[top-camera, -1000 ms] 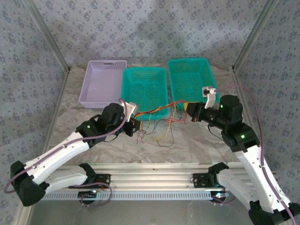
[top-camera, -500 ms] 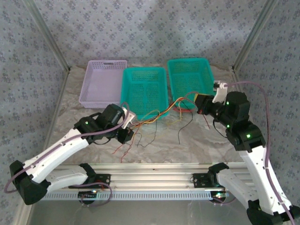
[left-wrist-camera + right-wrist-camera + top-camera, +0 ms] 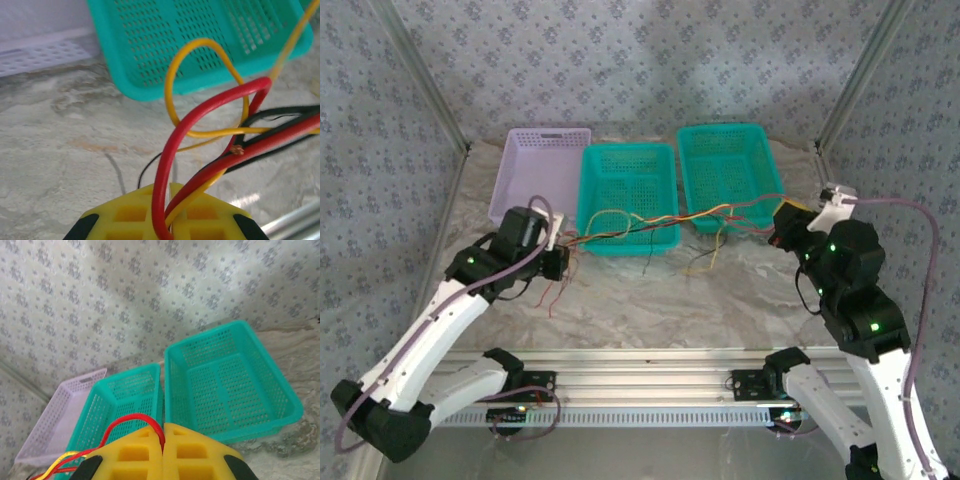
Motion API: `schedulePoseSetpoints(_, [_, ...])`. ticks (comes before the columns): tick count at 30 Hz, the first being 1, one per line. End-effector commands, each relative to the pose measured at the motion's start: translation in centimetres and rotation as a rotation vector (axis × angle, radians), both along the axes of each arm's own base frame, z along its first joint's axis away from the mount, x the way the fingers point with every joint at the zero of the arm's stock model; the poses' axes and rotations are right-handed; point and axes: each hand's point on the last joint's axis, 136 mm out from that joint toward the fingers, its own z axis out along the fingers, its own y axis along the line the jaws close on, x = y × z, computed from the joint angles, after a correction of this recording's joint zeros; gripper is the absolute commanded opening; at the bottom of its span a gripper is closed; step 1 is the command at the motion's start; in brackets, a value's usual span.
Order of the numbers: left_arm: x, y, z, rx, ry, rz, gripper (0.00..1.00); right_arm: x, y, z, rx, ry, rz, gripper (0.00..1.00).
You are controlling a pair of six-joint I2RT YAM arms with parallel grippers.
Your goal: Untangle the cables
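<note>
Pinching the cables (image 3: 280,135) between closed jaws, left gripper (image 3: 170,200), right gripper (image 3: 163,437) likewise, seemingly on a red strand (image 3: 131,416)

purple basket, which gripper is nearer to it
Left. The left gripper is just in front of the purple basket's near right corner; the right gripper is far to its right, past the right-hand teal basket.
</note>
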Motion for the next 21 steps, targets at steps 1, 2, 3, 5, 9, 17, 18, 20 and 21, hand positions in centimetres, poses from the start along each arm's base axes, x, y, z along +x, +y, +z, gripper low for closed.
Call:
schedulePoseSetpoints(1, [0.4,3.1,-0.3,0.016,-0.01,0.157,0.0,-0.8,-3.9,2.4,0.031,-0.088,-0.209,0.0])
schedulePoseSetpoints(2, [0.4,3.5,-0.1,0.008,-0.024,0.174,0.0,-1.2,-4.3,2.6,0.027,-0.09,-0.227,0.0])
schedulePoseSetpoints(3, [0.5,3.8,0.2,0.0,-0.042,0.188,0.0,-1.6,-5.0,2.7,0.033,-0.095,-0.259,0.0])
schedulePoseSetpoints(5, [0.5,4.6,0.7,0.002,-0.077,0.222,0.0,-2.3,-5.9,3.0,0.018,-0.111,-0.305,0.0])
schedulePoseSetpoints(9, [0.4,6.4,1.9,-0.003,-0.148,0.297,0.0,-3.1,-6.7,3.2,0.017,-0.135,-0.337,0.0])
schedulePoseSetpoints(17, [0.2,10.3,4.7,-0.01,-0.264,0.495,0.0,-4.6,-8.8,3.6,-0.026,-0.114,-0.443,0.0])
schedulePoseSetpoints(18, [0.3,10.6,5.0,-0.014,-0.276,0.51,0.0,-4.7,-9.1,3.6,-0.029,-0.108,-0.456,0.0])
schedulePoseSetpoints(20, [0.3,11.4,5.3,-0.003,-0.294,0.553,0.0,-4.9,-9.5,3.7,-0.048,-0.106,-0.476,0.0])
schedulePoseSetpoints(21, [0.2,11.9,5.6,0.005,-0.307,0.578,0.0,-5.1,-9.9,3.7,-0.055,-0.101,-0.499,0.0])
